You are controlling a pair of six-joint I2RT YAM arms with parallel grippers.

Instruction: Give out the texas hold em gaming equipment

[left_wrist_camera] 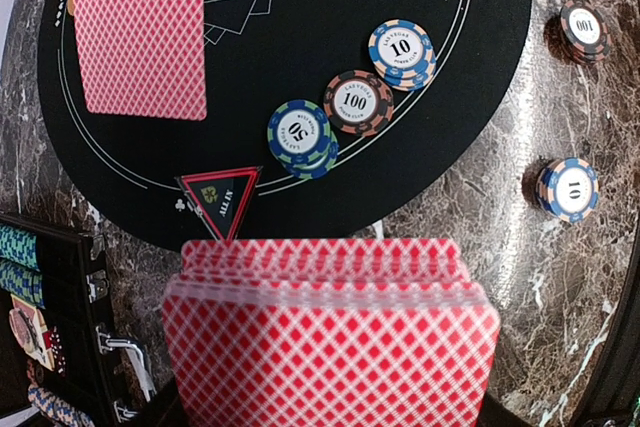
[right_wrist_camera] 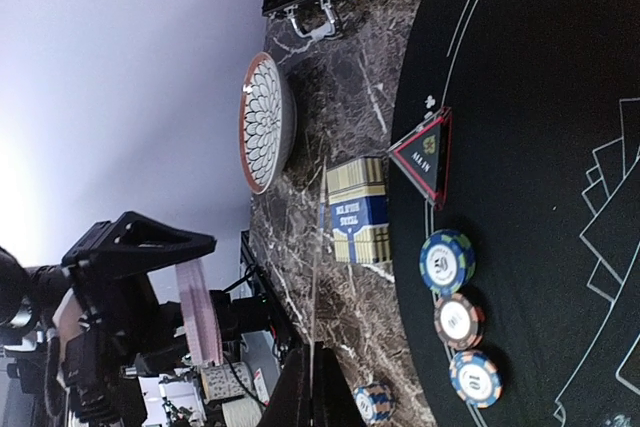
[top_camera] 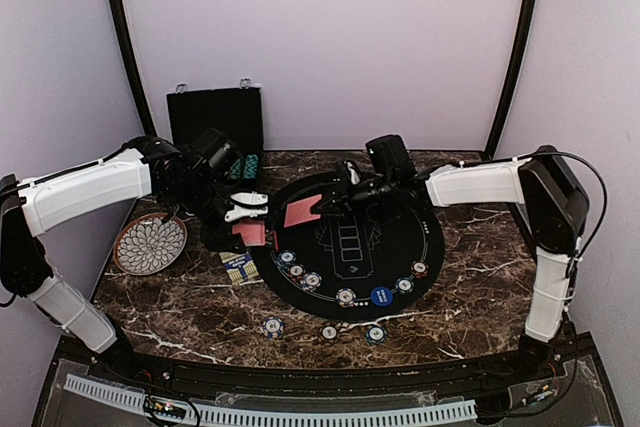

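Dealing looks to be the step in hand. Left gripper [top_camera: 247, 219] is clamped on the deck [left_wrist_camera: 330, 337], which it holds over the marble at the 9 o'clock edge of the mat [top_camera: 400, 222]. Right gripper [top_camera: 326, 204] pinches one card [top_camera: 300, 214], red back showing, in the air above the mat at about 10 o'clock, just beside the deck. Its wrist view shows that card edge-on between the fingers.

Chips [left_wrist_camera: 358, 102] sit in small stacks along the mat's rim from 8 round to 4 o'clock. Three more stacks lie off the mat on the marble near 6 o'clock. A blue button [top_camera: 381, 295] lies at 5 o'clock. The plate [top_camera: 150, 244] at the table's 9 o'clock and the case [top_camera: 215, 122] at 11 o'clock are apart from the action.

The card seems drawn from the deck but not yet laid. The next move calls for carrying it to a player's place on the mat (which one I cannot tell), lowering it flat, then letting go without brushing the chip stacks.
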